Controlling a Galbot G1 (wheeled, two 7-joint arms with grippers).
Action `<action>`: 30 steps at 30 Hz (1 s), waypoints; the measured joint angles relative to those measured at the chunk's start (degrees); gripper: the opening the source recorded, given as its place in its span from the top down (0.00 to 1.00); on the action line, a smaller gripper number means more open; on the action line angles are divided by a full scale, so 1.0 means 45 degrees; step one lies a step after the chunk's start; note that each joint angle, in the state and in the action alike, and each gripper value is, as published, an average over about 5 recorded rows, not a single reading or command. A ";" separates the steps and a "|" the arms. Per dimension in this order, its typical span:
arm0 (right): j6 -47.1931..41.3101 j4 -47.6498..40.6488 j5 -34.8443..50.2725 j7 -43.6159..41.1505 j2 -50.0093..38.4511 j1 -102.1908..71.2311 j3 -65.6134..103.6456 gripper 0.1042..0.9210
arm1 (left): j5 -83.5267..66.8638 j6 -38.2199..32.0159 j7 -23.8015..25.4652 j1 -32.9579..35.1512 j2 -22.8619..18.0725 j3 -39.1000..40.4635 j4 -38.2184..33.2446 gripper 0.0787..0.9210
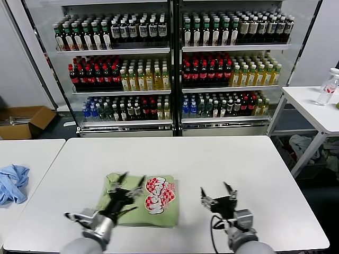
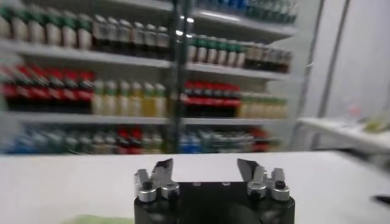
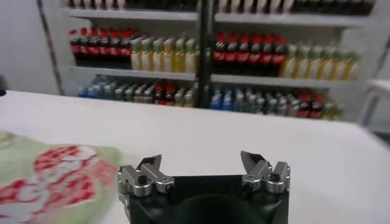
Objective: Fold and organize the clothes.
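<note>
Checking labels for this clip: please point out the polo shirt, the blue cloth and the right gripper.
polo shirt (image 1: 159, 211): head view, on the folded green fabric below the checkered print.
blue cloth (image 1: 11, 181): head view, middle of the crumpled heap.
right gripper (image 1: 218, 193): head view, midway between its open fingertips.

The left gripper (image 1: 127, 186) covers part of the folded green shirt (image 1: 159, 211), whose printed lettering is too small to read. The blue cloth (image 1: 13, 182) and a cardboard box (image 1: 24, 123) are cut off at the head view's edge. In the left wrist view the drinks shelves (image 2: 140, 91) are blurred.
</note>
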 measured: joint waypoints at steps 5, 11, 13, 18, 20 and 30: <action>-0.0211 -0.0950 0.0541 0.0265 0.0502 0.1087 -0.1528 0.12 | 0.0422 -0.0793 0.0330 0.0389 0.0608 -0.1810 0.0560 0.13; -0.0434 -0.2058 0.1349 0.0779 0.1075 0.1981 -0.2934 0.12 | 0.0723 -0.1221 0.0562 0.0616 0.0873 -0.3094 0.1001 0.12; -0.0485 -0.2325 0.1619 0.0987 0.1188 0.2151 -0.3258 0.12 | 0.0793 -0.1304 0.0612 0.0678 0.0912 -0.3367 0.1129 0.12; -0.0553 -0.2789 0.2305 0.1569 0.1399 0.2478 -0.3763 0.20 | 0.0919 -0.1457 0.0691 0.0784 0.1043 -0.3928 0.1363 0.12; -0.0552 -0.2898 0.2568 0.1767 0.1487 0.2571 -0.3882 0.27 | 0.0957 -0.1483 0.0707 0.0803 0.1081 -0.4087 0.1421 0.12; -0.0325 -0.3050 0.3119 0.1891 0.1588 0.2842 -0.4116 0.62 | 0.1077 -0.1598 0.0763 0.0893 0.1089 -0.4434 0.1713 0.12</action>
